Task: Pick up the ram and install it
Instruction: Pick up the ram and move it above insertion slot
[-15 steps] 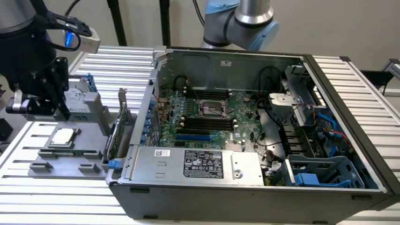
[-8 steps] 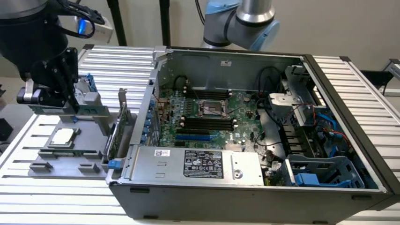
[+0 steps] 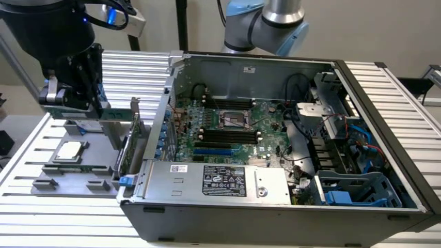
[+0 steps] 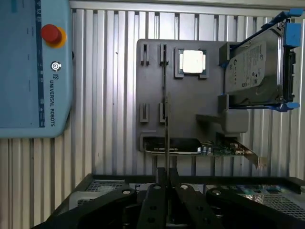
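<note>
In the upper left of the exterior view, the gripper point(image 3: 72, 101) hangs over the gray parts tray point(image 3: 96, 152). It is well apart from the open computer case point(image 3: 206, 222), which takes up the center and right of that frame. Its fingers point(image 4: 156, 192) are clamped on the ram point(image 4: 167, 136), seen edge-on in the wrist view as a thin strip jutting out from between them above the tray. The tray holds 1 silver processor point(image 4: 192, 62), 1 hard drive point(image 4: 252, 62) in a blue caddy, 1 green expansion card point(image 4: 214, 149) and a second memory stick point(image 4: 163, 81) on edge in its holders. The tray rests on the slatted metal desk point(image 3: 62, 206). Inside the case, the motherboard point(image 3: 265, 116) carries black memory slots point(image 3: 227, 135).
</note>
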{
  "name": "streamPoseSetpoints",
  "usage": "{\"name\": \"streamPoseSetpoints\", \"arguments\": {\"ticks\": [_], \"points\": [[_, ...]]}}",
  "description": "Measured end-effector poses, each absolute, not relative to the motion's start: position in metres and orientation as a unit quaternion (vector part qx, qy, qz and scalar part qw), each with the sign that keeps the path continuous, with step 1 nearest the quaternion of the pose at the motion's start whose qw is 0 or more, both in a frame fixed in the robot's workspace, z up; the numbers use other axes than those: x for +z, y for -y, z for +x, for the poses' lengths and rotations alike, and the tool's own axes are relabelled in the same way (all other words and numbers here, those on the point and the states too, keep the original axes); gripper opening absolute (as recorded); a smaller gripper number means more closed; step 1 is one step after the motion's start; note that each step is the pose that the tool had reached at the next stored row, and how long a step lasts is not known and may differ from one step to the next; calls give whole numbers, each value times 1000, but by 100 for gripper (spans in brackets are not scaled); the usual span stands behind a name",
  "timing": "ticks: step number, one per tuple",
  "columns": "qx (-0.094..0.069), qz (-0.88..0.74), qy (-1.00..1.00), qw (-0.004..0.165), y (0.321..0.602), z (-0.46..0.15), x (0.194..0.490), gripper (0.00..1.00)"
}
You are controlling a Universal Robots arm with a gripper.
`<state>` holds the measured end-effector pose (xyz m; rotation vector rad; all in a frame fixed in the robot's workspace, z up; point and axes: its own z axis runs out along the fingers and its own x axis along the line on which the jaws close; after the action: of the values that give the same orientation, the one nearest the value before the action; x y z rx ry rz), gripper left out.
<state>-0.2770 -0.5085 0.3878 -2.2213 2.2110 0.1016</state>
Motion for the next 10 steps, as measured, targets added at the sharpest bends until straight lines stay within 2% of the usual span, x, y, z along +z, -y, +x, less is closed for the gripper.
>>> {"name": "streamPoseSetpoints", "arguments": {"ticks": [10], "points": [[37, -708, -705, 8, 507, -239, 401, 13]]}}
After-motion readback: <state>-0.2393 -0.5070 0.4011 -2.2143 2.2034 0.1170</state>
